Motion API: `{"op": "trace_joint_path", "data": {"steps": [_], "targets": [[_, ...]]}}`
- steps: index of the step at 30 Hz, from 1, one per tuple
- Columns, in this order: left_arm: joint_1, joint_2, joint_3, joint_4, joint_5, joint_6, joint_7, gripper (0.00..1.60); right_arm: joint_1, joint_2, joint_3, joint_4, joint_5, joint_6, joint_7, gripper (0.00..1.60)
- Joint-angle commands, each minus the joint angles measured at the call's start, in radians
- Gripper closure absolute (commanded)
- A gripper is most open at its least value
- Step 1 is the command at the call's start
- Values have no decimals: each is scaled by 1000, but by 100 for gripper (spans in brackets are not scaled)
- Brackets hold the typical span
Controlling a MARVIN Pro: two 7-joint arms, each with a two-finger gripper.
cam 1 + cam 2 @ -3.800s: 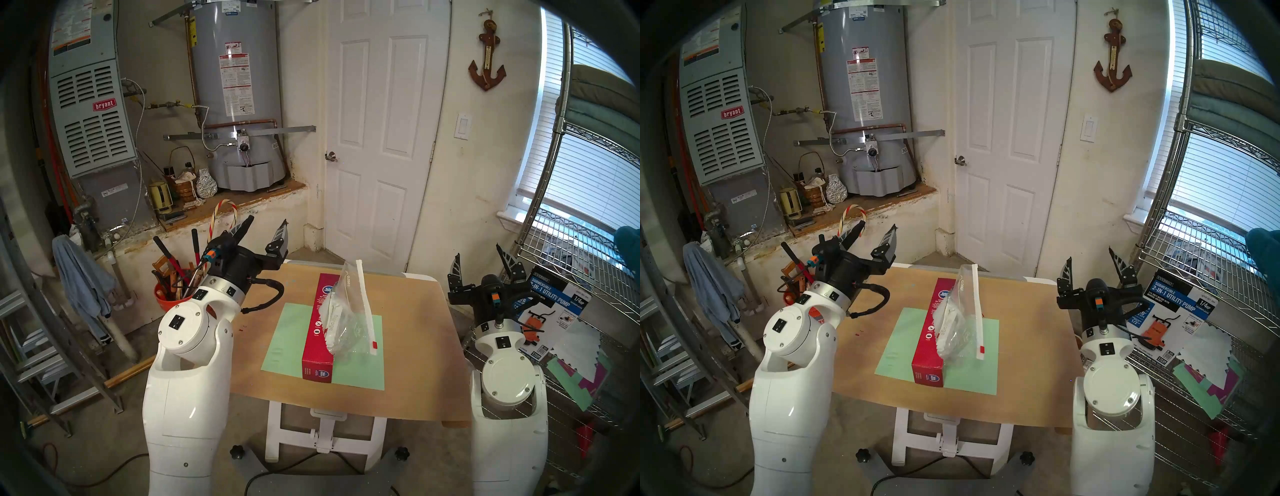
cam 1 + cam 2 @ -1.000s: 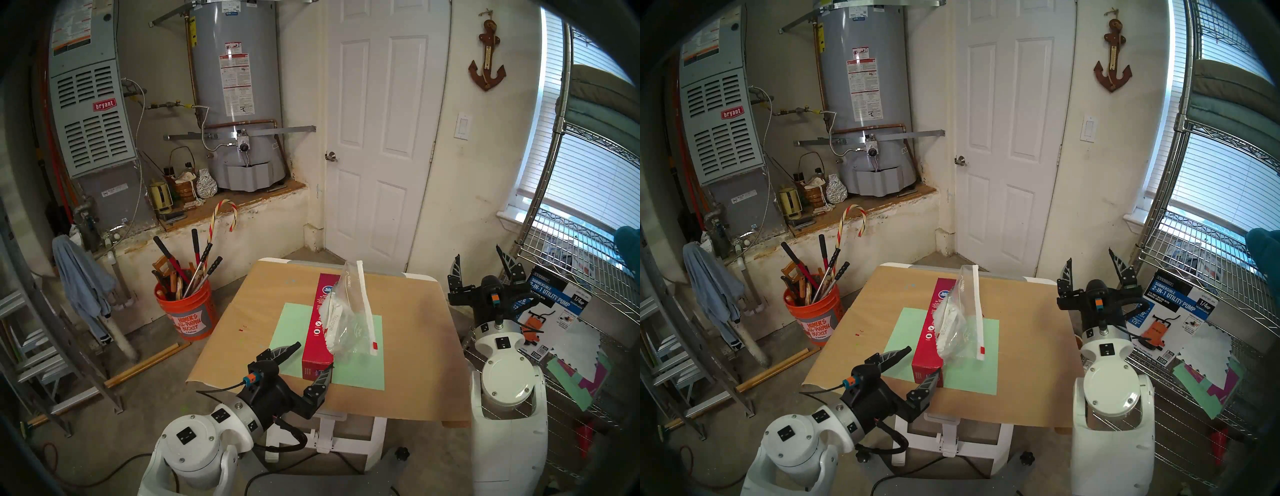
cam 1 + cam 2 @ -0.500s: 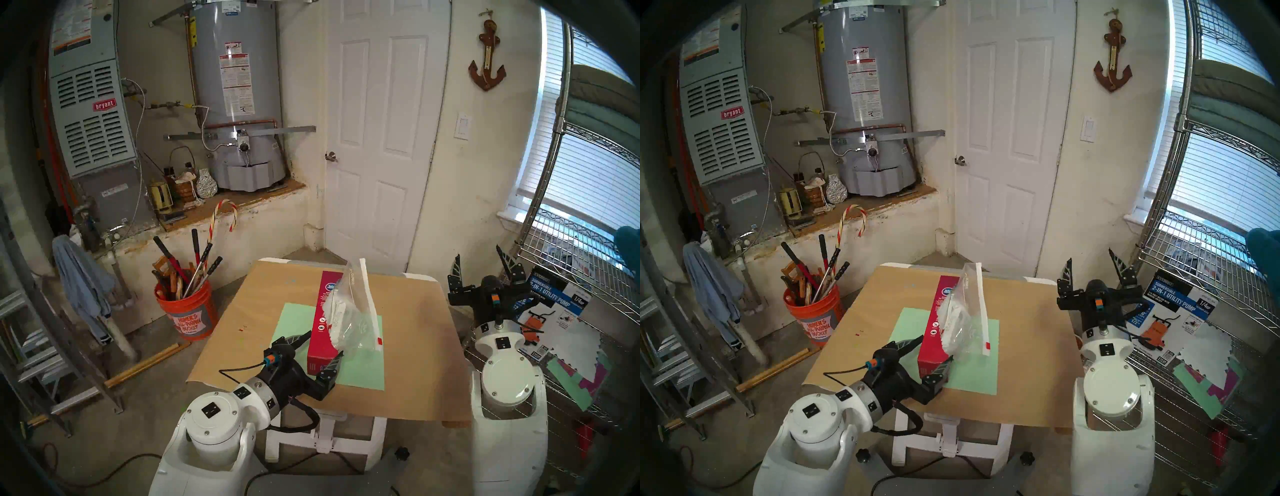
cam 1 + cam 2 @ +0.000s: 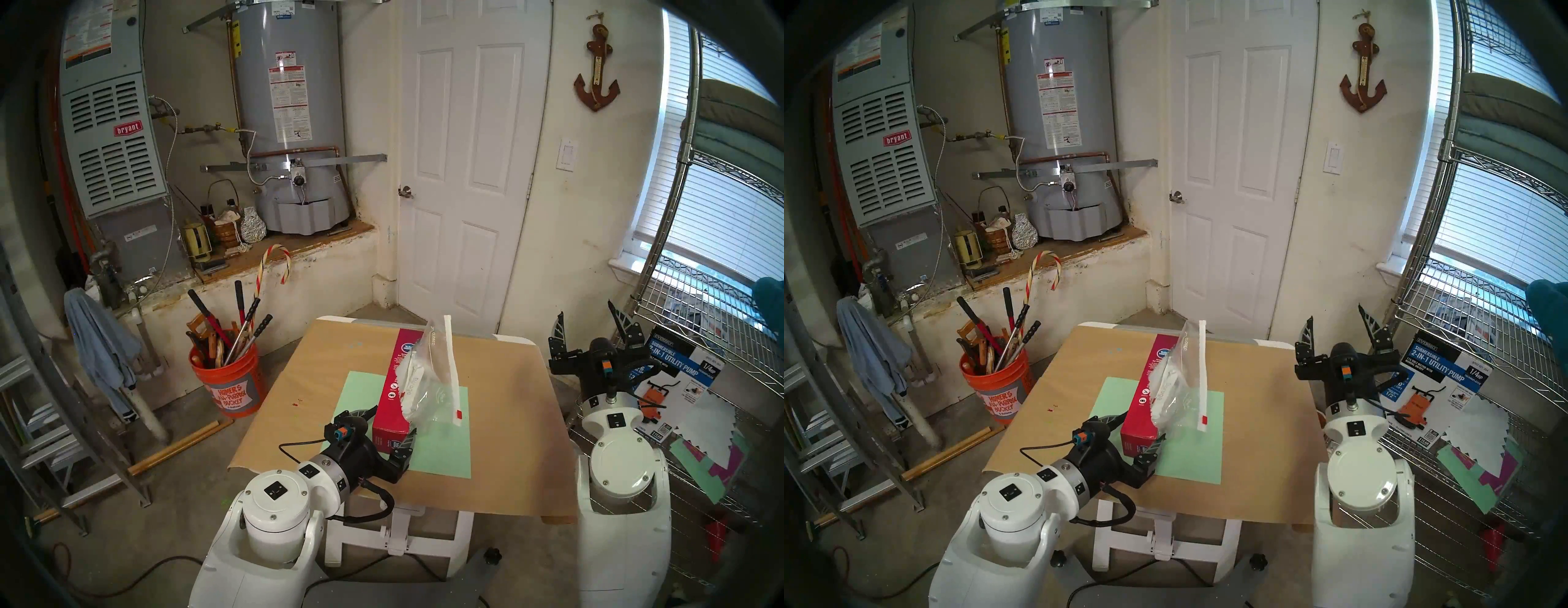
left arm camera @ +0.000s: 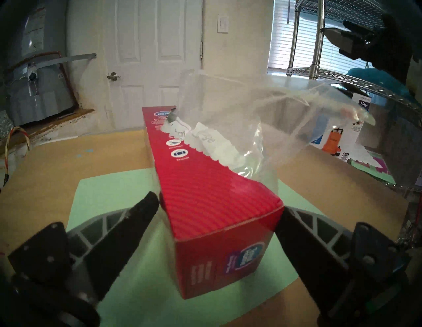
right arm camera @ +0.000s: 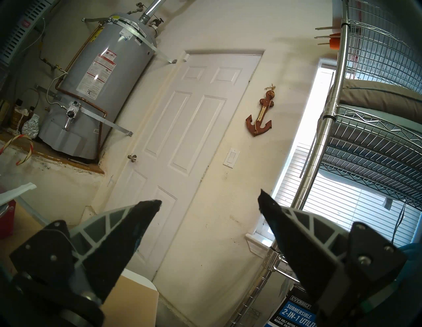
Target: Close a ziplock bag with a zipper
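My left pincer (image 5: 220,205) stands wide, its fingers flanking the near end of the long red cardboard box (image 5: 205,201) with ribbed print. Beyond it, the clear crinkly ziplock bag (image 4: 428,382), marked "CLOSED", leans on the box; its white zipper strip (image 4: 450,365) carries a red slider tab (image 4: 458,413). My right pincer (image 4: 587,325) gapes wide beside the surface (image 4: 509,424).

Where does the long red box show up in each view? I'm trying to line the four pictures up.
Head stereo left: the red box lies mid-table on the green sheet, its near end between the left gripper fingers.
Head stereo right: the same, centre of frame.
Left wrist: fills the centre, running away from the camera.
Right wrist: only a red sliver at the left edge.
Shared landmark: the white door.
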Motion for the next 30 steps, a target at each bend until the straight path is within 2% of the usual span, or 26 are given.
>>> {"op": "trace_joint_path", "data": {"steps": [1, 10, 12, 13, 14, 15, 22, 27, 29, 30], "targets": [[-31, -8, -6, 22, -25, -69, 16, 0, 5, 1, -3, -26, -2, 0, -1, 0], [-96, -5, -15, 114, -53, -192, -5, 0, 6, 1, -3, -25, -2, -1, -1, 0], [-106, -8, -20, 133, -66, -204, -11, 65, 6, 1, -3, -25, -2, -1, -1, 0], [-112, -8, -21, 142, -68, -211, -15, 117, 6, 1, -3, -25, -2, -1, -1, 0], [-119, -5, -23, 152, -68, -216, -20, 129, 6, 1, -3, -25, -2, -1, -1, 0], [-124, -6, -26, 161, -73, -225, -23, 160, 6, 1, -3, -25, -2, -1, -1, 0], [-149, 3, -67, 189, -118, -257, -66, 160, 6, 1, -3, -25, -2, -1, -1, 0], [-171, 53, -124, 167, -127, -266, -102, 160, 6, 2, -3, -23, -1, -3, -1, 0], [-188, 55, -158, 155, -151, -269, -110, 160, 7, 2, -3, -22, -1, -3, -2, 0], [-199, 80, -168, 149, -154, -274, -137, 160, 7, 2, -3, -21, -1, -3, -2, 0]]}}
